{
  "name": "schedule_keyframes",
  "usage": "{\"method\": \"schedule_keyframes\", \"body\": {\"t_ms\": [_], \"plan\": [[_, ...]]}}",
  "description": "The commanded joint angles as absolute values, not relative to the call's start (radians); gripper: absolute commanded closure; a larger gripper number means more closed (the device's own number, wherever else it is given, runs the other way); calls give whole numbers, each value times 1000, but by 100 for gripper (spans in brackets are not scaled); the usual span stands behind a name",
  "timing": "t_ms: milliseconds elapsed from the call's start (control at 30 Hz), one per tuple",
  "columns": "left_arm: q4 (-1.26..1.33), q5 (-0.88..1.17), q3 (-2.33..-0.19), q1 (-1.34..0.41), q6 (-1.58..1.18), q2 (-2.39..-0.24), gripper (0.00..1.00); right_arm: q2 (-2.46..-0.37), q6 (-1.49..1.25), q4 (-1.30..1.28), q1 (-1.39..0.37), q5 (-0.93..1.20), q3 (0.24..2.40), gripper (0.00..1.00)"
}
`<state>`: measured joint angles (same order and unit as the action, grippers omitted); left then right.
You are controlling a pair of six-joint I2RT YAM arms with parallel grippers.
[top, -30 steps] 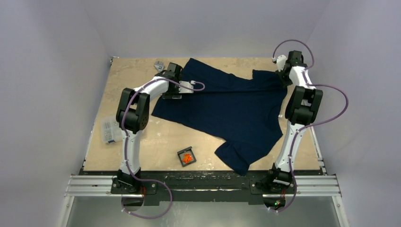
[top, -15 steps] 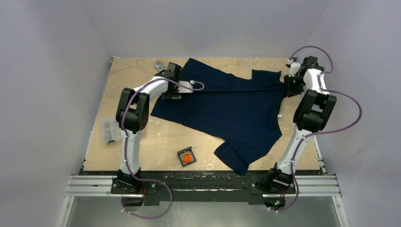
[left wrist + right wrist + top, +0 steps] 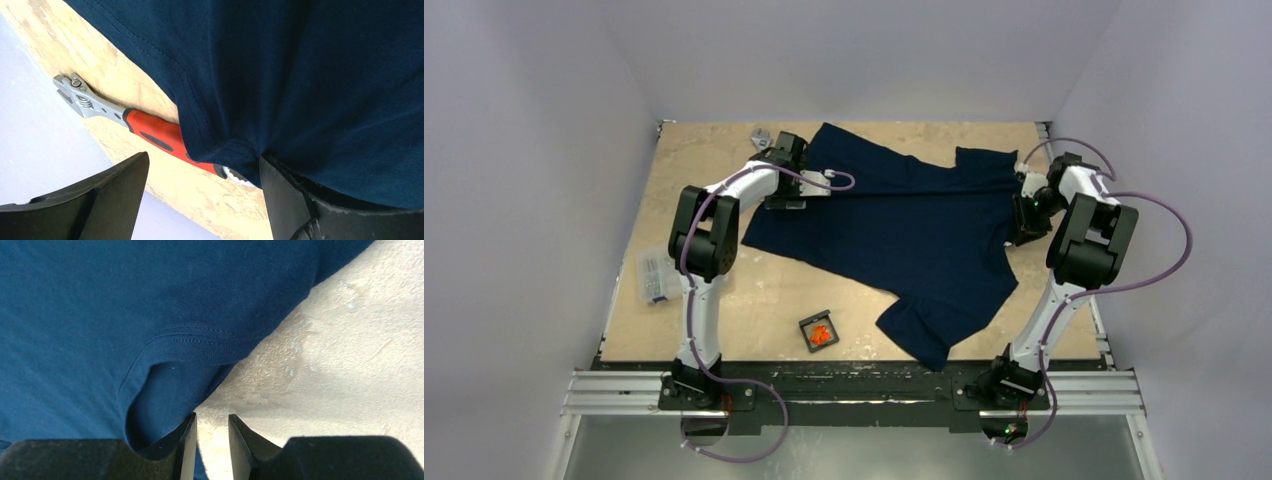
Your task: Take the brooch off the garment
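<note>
The garment (image 3: 904,225), a dark navy T-shirt, lies spread over the middle of the table. No brooch shows on the cloth in any view. My left gripper (image 3: 786,175) sits at the shirt's far left edge. In the left wrist view its jaws (image 3: 202,200) are wide open, and the hem (image 3: 220,145) drapes against the right finger. My right gripper (image 3: 1024,212) is low at the shirt's right edge. In the right wrist view (image 3: 212,440) its fingers stand a narrow gap apart over bare table, just beside a fold of the collar (image 3: 175,385), with nothing between them.
A wrench with a red handle (image 3: 150,132) lies partly under the shirt's edge; its head shows in the top view (image 3: 761,135). A small black tray (image 3: 819,333) with bright orange pieces sits near the front. A clear plastic box (image 3: 656,275) is at the left edge.
My right arm has swung from the far right corner toward the near side, and its gripper has come down at the shirt's right edge. The left arm has not moved.
</note>
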<state>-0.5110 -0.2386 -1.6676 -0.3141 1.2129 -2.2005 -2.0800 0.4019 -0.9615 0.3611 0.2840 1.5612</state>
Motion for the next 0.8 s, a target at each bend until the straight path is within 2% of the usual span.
{"method": "schedule_keyframes", "body": {"t_ms": [0,200,433,567,667,767], "plan": [[-574,-247,-1680,-290,1185,-2183,19,-2012,400,-971,363,359,1571,67],[-579,-253,-1688,-290,1184,-2184,18,-1982,431,-988,372,380,1618,67],[-583,-255,-1687,-290,1183,-2184,18,-2030,379,-937,357,393,1603,63],[-586,-256,-1683,-290,1182,-2181,18,-2047,373,-908,357,387,1604,71],[-586,-256,-1678,-290,1182,-2181,18,-2042,372,-896,352,438,1612,85],[-586,-256,-1677,-290,1181,-2182,18,-2044,366,-899,330,469,1631,91]]}}
